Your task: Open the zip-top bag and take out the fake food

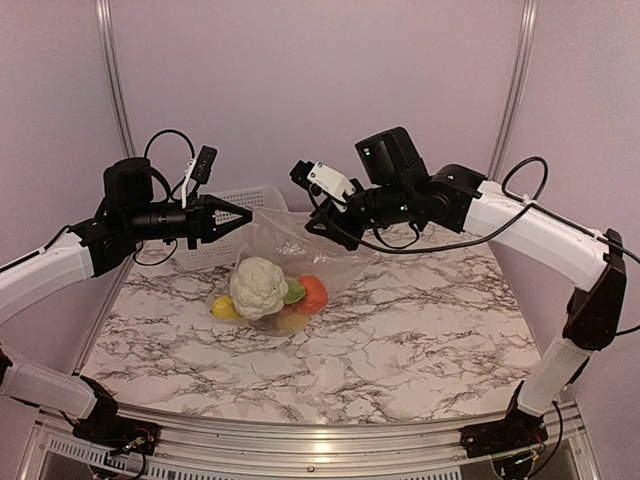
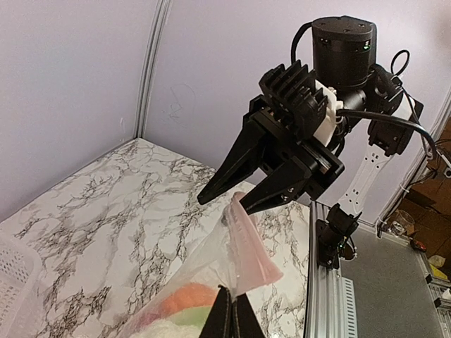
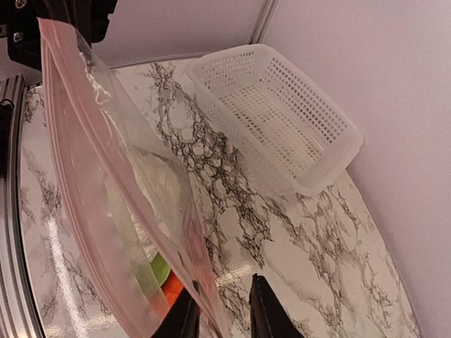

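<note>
The zip-top bag (image 1: 283, 248) hangs above the marble table between my two grippers, its pink zip strip (image 3: 70, 162) stretched taut. Fake food sags in its bottom: a white cauliflower (image 1: 258, 286), an orange piece (image 1: 315, 293), a green piece (image 1: 294, 291) and yellow pieces (image 1: 225, 308). My left gripper (image 2: 231, 299) is shut on one edge of the bag (image 2: 246, 246). My right gripper (image 3: 222, 289) stands open, with the bag's film lying between its fingers against the left one. From the left wrist view, the right gripper (image 2: 222, 203) straddles the bag's upper corner.
A white mesh basket (image 1: 250, 197) stands at the back left of the table, also visible as a basket (image 3: 282, 120) in the right wrist view. The table's metal rail (image 2: 320, 282) runs along the near edge.
</note>
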`<state>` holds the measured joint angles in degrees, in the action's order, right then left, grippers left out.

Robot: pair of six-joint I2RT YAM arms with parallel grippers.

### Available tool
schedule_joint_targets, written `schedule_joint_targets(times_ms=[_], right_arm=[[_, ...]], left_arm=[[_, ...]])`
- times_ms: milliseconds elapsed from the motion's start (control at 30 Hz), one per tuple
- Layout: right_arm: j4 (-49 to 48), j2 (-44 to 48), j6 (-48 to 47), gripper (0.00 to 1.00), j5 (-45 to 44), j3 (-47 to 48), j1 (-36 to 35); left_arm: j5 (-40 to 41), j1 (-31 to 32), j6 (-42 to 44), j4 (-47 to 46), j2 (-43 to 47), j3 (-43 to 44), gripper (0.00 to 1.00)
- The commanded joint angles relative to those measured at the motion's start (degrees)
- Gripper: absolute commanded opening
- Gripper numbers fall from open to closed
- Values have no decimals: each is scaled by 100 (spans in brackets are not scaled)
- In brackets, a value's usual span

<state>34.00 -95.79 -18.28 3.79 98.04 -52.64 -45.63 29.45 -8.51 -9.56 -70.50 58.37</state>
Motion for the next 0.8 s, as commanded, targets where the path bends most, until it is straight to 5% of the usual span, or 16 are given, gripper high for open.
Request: schedule_joint_targets(times_ms=[0, 167, 267, 467, 667, 767], right_arm=[[93, 222, 143, 24, 783, -113, 167], [174, 155, 271, 0, 1072, 11, 189], [224, 72, 582, 0, 1244, 233, 242], [558, -112, 1420, 0, 1098, 893, 589], [555, 198, 2273, 0, 887, 987, 1176], [589, 409, 2575, 0, 771, 967, 1481]], left_arm=[[-144, 17, 49, -107, -21, 212, 0], [-68, 17, 28, -112, -93, 302, 0], [237, 17, -61, -21, -135, 377, 0], [1188, 22, -394, 373, -327, 771, 36], [1927, -72, -913, 820, -531, 1140, 57], [2094, -165, -1214, 911, -589, 1170, 80]])
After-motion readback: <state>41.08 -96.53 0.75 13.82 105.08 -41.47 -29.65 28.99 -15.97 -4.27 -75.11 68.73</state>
